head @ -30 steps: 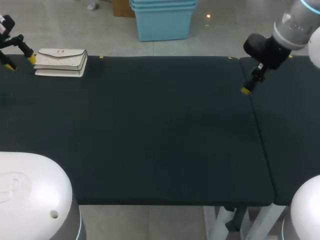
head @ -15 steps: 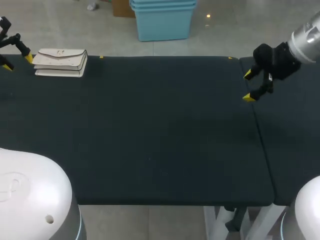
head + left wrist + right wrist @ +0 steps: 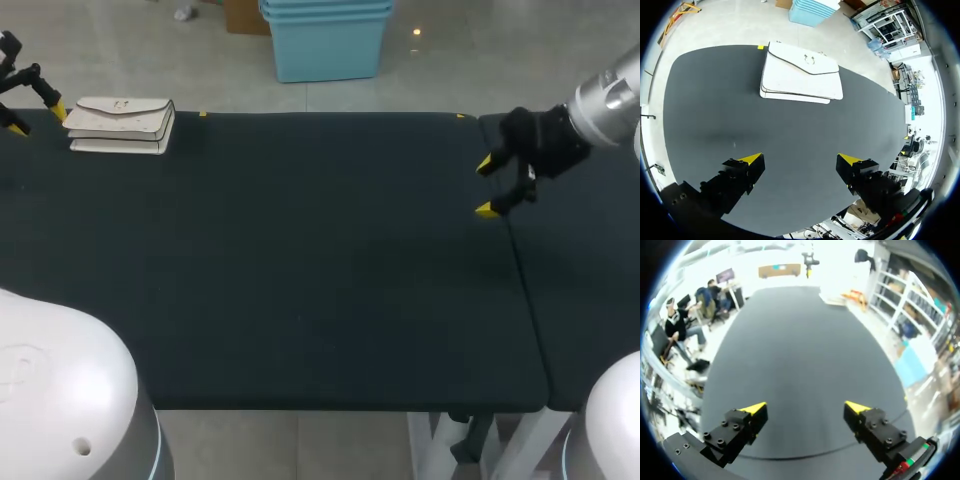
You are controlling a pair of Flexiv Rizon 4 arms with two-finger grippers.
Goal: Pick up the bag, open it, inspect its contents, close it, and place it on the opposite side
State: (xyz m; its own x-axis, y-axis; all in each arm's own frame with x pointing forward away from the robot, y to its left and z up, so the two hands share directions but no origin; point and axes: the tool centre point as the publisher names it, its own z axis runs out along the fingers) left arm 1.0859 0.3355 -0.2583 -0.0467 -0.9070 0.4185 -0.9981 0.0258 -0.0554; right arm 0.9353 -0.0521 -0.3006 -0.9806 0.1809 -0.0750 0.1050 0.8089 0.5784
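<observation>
The right end effector (image 3: 805,407) hangs spread wide above the black table (image 3: 805,340).

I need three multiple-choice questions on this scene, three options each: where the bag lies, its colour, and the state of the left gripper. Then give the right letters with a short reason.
1. Where on the table does the bag lie?
A. at its far left corner
B. in its middle
C. at its near right edge

2. What colour is the bag?
A. black
B. white
C. blue

3. In what state is the left gripper?
A. shut on the bag
B. open, the bag ahead of it
C. open around the bag's flap

1 A: the head view shows it there.
2 B: it shows white against the dark table.
3 B: bare table lies between its spread fingers.
</observation>
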